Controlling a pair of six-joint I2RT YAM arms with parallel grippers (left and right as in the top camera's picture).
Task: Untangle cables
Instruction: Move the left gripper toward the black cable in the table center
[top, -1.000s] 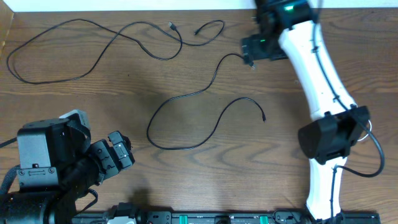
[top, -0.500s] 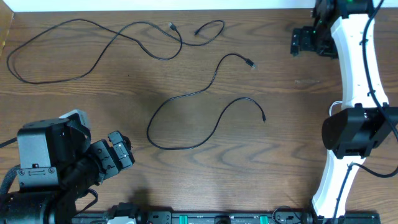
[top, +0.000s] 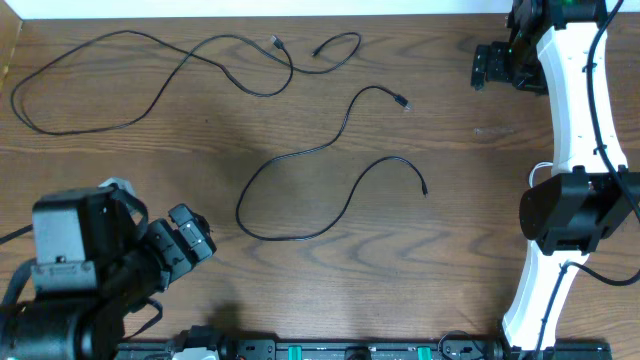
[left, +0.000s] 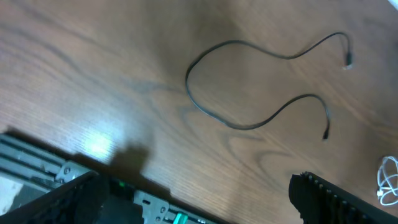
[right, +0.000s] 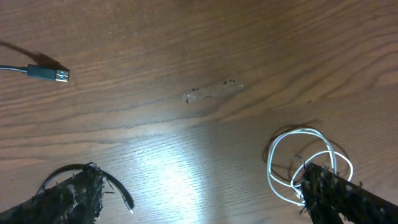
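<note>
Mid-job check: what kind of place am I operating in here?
Most likely a robotics lab workbench, not a home: a wooden table with an equipment rail along its near edge, two black-and-white arms mounted at it, and loose black cables laid out.

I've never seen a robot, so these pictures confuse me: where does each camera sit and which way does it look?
Overhead: fixed above the table, looking straight down; shows the left gripper and right gripper.
Left wrist: behind the left fingers, seen below; angled down at the middle black cable.
Right wrist: behind the right fingers, low over the table, facing a plug and the white cable.
Shared: overhead and left wrist both show that cable.
</note>
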